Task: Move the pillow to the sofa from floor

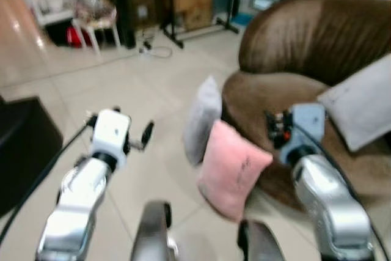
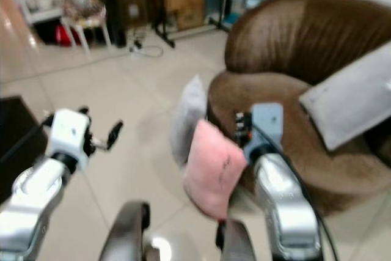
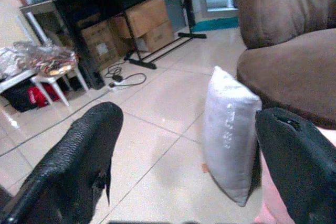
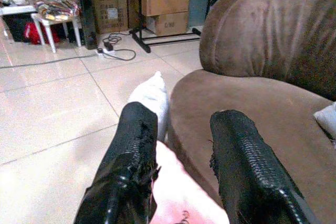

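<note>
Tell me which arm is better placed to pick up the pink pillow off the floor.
Probably the right. The right pincer hangs open directly above the pink pillow, which leans against the brown sofa. The left pincer, also open, is out over bare floor, facing the white pillow instead.

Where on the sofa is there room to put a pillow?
The brown sofa has a bare seat patch in front of the backrest, beside the grey pillow lying on it. The floor by its front edge is crowded with the pink pillow and white pillow.
</note>
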